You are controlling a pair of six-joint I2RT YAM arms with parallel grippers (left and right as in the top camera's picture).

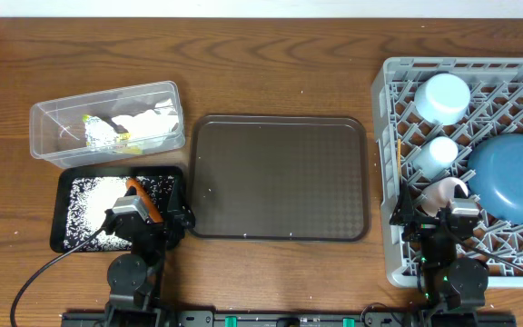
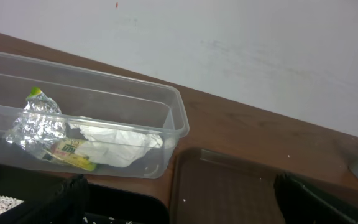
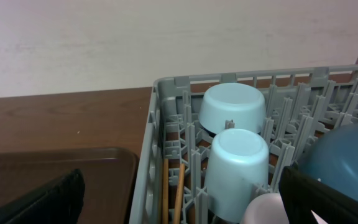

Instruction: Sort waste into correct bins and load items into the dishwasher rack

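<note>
Grey lattice rack (image 1: 479, 64) holds blue plate (image 1: 516, 177); left claw (image 1: 149, 218), right claw (image 1: 432, 213) gape empty.

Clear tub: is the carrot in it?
No, the carrot lies beside the rice in the black tray, outside the clear tub.

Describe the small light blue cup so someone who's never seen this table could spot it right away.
Find the large square grey plastic rack at the right of the wooden table. Near its left edge three vessels line up; the small light blue cup is the middle one. It is narrower than the pale white-blue bowl behind it and blue, unlike the small pink cup in front.
</note>
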